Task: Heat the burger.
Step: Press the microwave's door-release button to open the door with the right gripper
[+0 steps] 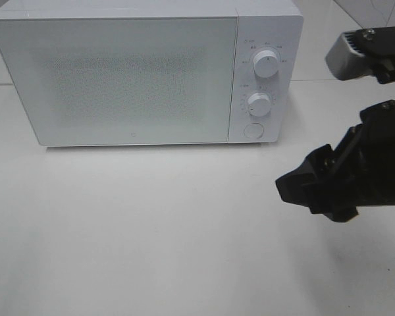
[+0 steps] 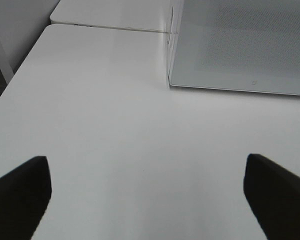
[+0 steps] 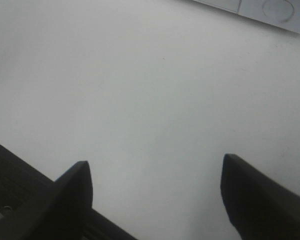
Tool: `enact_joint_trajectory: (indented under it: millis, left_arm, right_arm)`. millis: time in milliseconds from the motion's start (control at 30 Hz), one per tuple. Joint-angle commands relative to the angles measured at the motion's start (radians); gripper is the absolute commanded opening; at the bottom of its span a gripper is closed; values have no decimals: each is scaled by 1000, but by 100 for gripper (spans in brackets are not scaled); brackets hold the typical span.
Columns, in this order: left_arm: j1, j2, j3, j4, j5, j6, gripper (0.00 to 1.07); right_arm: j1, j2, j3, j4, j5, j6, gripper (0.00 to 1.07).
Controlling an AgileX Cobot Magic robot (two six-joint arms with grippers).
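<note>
The burger is out of view in every frame. A white microwave [image 1: 118, 79] stands at the back of the white table with its door closed; its front also shows in the left wrist view [image 2: 240, 45]. My right gripper [image 1: 291, 187] hovers over the table to the microwave's front right, open with nothing between its fingers [image 3: 157, 185]. My left gripper [image 2: 147, 192] is open and empty too, over bare table short of the microwave's left corner; the high view does not show it.
The microwave's panel carries two knobs [image 1: 266, 64] [image 1: 258, 103] and a round button [image 1: 253, 130], the button also in the right wrist view [image 3: 277, 9]. The table edge [image 2: 20, 75] runs along the left. Another table edge [image 3: 20, 165] lies near my right gripper.
</note>
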Motion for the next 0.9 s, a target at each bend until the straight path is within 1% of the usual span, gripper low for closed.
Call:
enact_joint_trajectory:
  millis: [33, 67, 133, 167, 200, 233, 267, 300, 333, 367, 400, 433, 467, 533, 567, 600, 633, 700, 733, 767, 833, 867, 900]
  left_arm:
    - [4, -21, 3, -1, -6, 1, 102]
    - [4, -21, 3, -1, -6, 1, 102]
    - [4, -21, 3, -1, -6, 1, 102]
    - [4, -21, 3, -1, -6, 1, 102]
    - [4, -21, 3, -1, -6, 1, 102]
    - [4, -21, 3, -1, -6, 1, 102]
    - [4, -21, 3, -1, -6, 1, 102]
    - [4, -21, 3, -1, -6, 1, 102]
    - [4, -21, 3, -1, -6, 1, 102]
    - [4, -21, 3, -1, -6, 1, 102]
    - [4, -21, 3, -1, -6, 1, 102]
    - [4, -21, 3, -1, -6, 1, 102]
    - [4, -21, 3, -1, -6, 1, 102]
    - [4, -21, 3, -1, -6, 1, 102]
    - [4, -21, 3, -1, -6, 1, 102]
    - [4, -21, 3, -1, -6, 1, 102]
    - [4, -21, 3, -1, -6, 1, 102]
    - [4, -21, 3, -1, -6, 1, 102]
    - [4, -21, 3, -1, -6, 1, 102]
    - [4, -21, 3, -1, -6, 1, 102]
    - [4, -21, 3, -1, -6, 1, 102]
    - [4, -21, 3, -1, -6, 1, 102]
    - [4, -21, 3, -1, -6, 1, 102]
  right_arm:
    - [1, -77, -8, -101, 105, 78, 68]
    - [-3, -123, -8, -145, 155, 104, 68]
    - [-12, -141, -8, -150, 177, 111, 68]
    - [-55, -181, -8, -149, 211, 112, 68]
    - [-55, -181, -8, -149, 211, 112, 68]
    - [-87, -205, -8, -146, 228, 112, 68]
    - [-152, -249, -8, -147, 260, 110, 68]
    - [-152, -249, -8, -147, 260, 110, 68]
    - [-188, -274, -8, -147, 273, 105, 68]
    - [-251, -326, -7, -147, 295, 90, 68]
    - [-251, -326, -7, -147, 295, 90, 68]
    - [-295, -377, 3, -146, 307, 79, 68]
    - [-295, -377, 3, -146, 307, 79, 68]
    - [-341, -464, 37, -146, 319, 77, 68]
    - [-341, -464, 37, -146, 319, 77, 68]
    - [-365, -531, 69, -144, 327, 77, 68]
    - [-377, -564, 85, -143, 335, 77, 68]
    - [-386, -590, 97, -142, 340, 77, 68]
    - [-407, -651, 108, -139, 334, 77, 68]
    - [-407, -651, 108, -139, 334, 77, 68]
    - [-438, -734, 108, -126, 332, 77, 68]
    - [-438, -734, 108, -126, 332, 77, 68]
    - [-467, -782, 107, -107, 340, 76, 68]
